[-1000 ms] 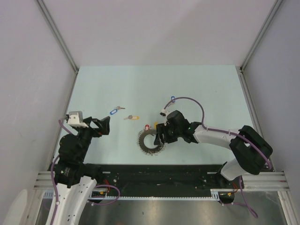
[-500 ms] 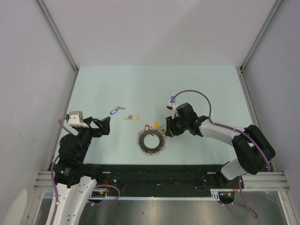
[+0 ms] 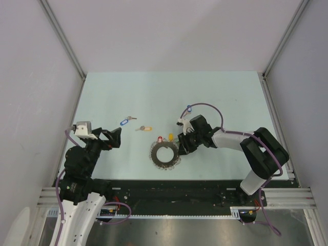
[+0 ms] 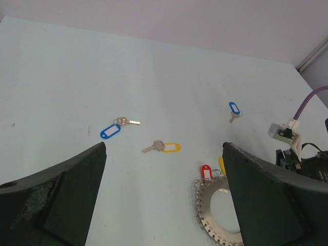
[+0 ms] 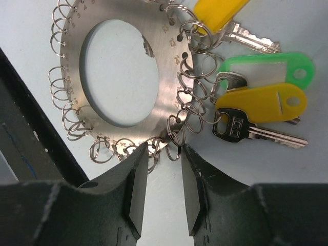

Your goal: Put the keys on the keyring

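Currently held: nothing. Keyring, flat on the table (image 3: 113, 92) near its front edge, centre open, small wire loops round its rim. At its far-right rim, among those loops: red-tagged key (image 3: 160, 139), yellow-tagged key (image 5: 261, 102), further yellow-tagged key (image 5: 218, 13), green-tagged key (image 5: 256, 69). Loose on the table, apart from the ring: blue-tagged key (image 3: 124, 122), loose yellow-tagged key (image 3: 146, 128), second blue-tagged key (image 3: 187, 108). Right gripper (image 5: 162, 154): at the ring's right edge, jaws narrow, rim loops between them, no clamping visible. Left gripper (image 3: 114, 137): raised left of the ring, jaws wide, holding nothing.
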`<state>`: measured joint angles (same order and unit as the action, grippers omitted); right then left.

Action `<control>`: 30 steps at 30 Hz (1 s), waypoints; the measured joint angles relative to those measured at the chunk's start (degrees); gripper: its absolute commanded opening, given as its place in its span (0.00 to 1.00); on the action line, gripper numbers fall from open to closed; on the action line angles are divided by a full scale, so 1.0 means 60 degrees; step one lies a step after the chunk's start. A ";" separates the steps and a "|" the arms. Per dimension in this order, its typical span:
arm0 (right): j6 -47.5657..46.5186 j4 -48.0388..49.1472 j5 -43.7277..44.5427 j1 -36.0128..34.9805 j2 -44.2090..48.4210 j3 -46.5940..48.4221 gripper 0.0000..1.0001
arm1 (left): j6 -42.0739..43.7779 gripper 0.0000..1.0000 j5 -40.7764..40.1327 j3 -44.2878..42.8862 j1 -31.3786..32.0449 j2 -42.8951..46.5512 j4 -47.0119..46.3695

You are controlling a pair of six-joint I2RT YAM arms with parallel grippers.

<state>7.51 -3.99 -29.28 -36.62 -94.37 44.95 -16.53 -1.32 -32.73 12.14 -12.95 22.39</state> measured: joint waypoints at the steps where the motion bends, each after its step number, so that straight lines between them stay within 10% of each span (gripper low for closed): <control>1: -0.0015 0.0000 -0.0066 0.0000 -0.0004 0.0000 0.36 | 0.0000 1.00 0.0004 0.0000 0.0000 -0.0015 0.0000; 30: 0.0437 -0.0233 0.1020 -0.0004 0.0608 -0.0007 0.28 | 0.0000 1.00 0.0153 0.0000 -0.0011 -0.0091 -0.0004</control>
<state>10.13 -5.39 -23.16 -36.64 -90.72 44.91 -16.53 -0.40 -32.73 12.08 -13.50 22.37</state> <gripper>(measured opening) 0.280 0.996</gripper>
